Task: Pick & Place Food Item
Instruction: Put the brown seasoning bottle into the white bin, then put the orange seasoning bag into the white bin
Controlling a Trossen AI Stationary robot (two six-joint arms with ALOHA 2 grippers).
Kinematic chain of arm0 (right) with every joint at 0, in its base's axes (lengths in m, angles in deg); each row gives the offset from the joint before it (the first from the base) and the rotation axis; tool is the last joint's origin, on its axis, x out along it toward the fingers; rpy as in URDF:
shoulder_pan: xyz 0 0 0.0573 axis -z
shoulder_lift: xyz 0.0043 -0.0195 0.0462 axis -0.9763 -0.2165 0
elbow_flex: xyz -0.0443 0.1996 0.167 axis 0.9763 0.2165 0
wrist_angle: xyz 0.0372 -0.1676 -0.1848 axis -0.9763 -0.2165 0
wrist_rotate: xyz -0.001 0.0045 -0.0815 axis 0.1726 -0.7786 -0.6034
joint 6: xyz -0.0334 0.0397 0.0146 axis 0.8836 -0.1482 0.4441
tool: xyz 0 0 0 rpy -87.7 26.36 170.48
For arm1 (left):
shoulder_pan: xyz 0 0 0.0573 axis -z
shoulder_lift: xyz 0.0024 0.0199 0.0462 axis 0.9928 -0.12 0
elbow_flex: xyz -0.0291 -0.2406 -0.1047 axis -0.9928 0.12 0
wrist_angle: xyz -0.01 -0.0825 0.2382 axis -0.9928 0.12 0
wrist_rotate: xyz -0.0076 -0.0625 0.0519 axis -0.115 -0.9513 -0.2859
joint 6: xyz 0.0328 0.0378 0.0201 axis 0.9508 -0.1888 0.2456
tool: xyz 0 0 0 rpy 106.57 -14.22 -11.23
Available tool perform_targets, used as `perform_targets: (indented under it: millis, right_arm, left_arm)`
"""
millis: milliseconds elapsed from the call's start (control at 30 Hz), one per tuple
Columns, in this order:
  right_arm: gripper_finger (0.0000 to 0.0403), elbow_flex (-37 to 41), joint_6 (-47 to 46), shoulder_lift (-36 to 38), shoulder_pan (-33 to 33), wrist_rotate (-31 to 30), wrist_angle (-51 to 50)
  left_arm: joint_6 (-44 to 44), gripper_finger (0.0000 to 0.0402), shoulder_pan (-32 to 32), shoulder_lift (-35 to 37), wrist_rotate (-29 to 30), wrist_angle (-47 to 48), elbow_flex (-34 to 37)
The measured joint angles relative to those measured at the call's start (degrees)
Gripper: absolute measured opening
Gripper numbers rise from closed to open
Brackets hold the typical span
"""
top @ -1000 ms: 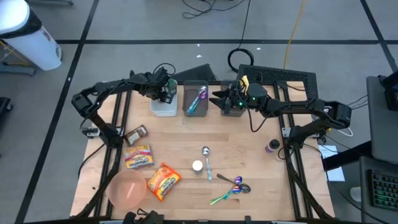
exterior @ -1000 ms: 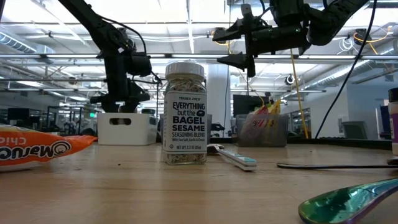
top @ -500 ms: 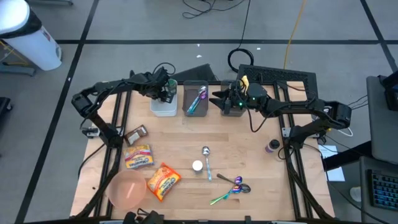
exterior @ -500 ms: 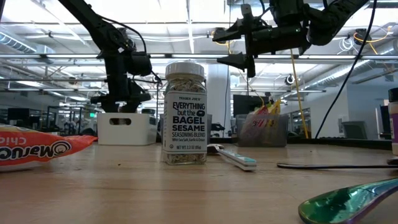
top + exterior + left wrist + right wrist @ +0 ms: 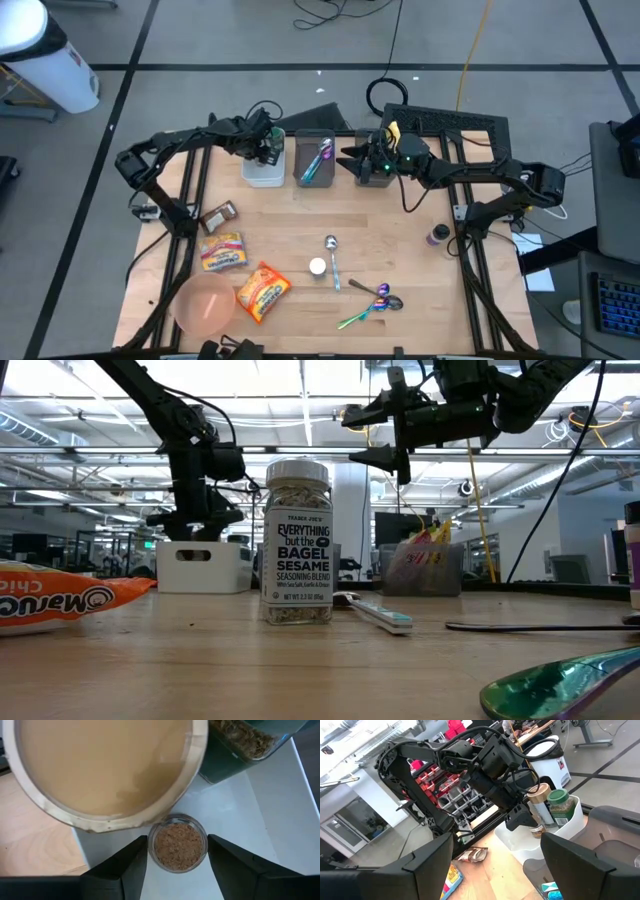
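Wooden bench [image 5: 400,250] planks fill the overhead view, with three bins lined along the far edge: a white bin [image 5: 262,170] at the left, a grey bin [image 5: 315,160] in the middle holding cutlery, and a third under the right arm.

At the white bin, the left pincer [image 5: 176,852] hangs over a small glass jar of brown granules [image 5: 178,845], one finger on each side. Both fingers stand slightly clear of the glass, so this reads as a jar just set down or about to be gripped; which one cannot be told. The jar rests on the bin floor beside a tan-lidded jar [image 5: 100,770] and a green-lidded jar [image 5: 245,742].

By my reading, the white bin collects the food items, and three jars are already there. Much remains out on the bench: the bagel seasoning jar [image 5: 297,542] near the centre, an orange snack bag [image 5: 262,291], a yellow packet [image 5: 223,251], and a small brown packet [image 5: 220,214] toward the left, near a pink bowl [image 5: 206,304].

Over the third bin, the right pincer [image 5: 352,160] waits with its fingers spread wide and nothing between them.
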Motion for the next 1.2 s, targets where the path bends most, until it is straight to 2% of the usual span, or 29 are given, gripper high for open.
perform_targets:
  millis: [300, 600, 867, 1033, 1200]
  right_arm:
    - [0.0293, 0.0, 0.0, 0.0, 0.0, 0.0, 0.0]
    - [0.0293, 0.0, -0.2, 0.0, 0.0, 0.0, 0.0]
    - [0.0293, 0.0, -0.2, 0.0, 0.0, 0.1, 0.0]
    - [0.0293, 0.0, -0.2, 0.0, 0.0, 0.0, 0.0]
    - [0.0293, 0.0, -0.2, 0.0, 0.0, 0.0, 0.2]
  left_arm:
    - [-0.2, 0.0224, 0.0, 0.0, -0.1, 0.4, -0.2]
    - [0.5, 0.0225, 0.0, 0.0, -0.8, 4.0, -5.1]
    - [0.8, 0.0225, 1.6, 0.5, -9.8, 11.5, -10.3]
    - [0.7, 0.0225, 5.1, 4.6, -14.1, 13.4, -11.3]
    - [-1.9, 0.0225, 9.5, 14.3, -16.1, 8.7, -11.3]
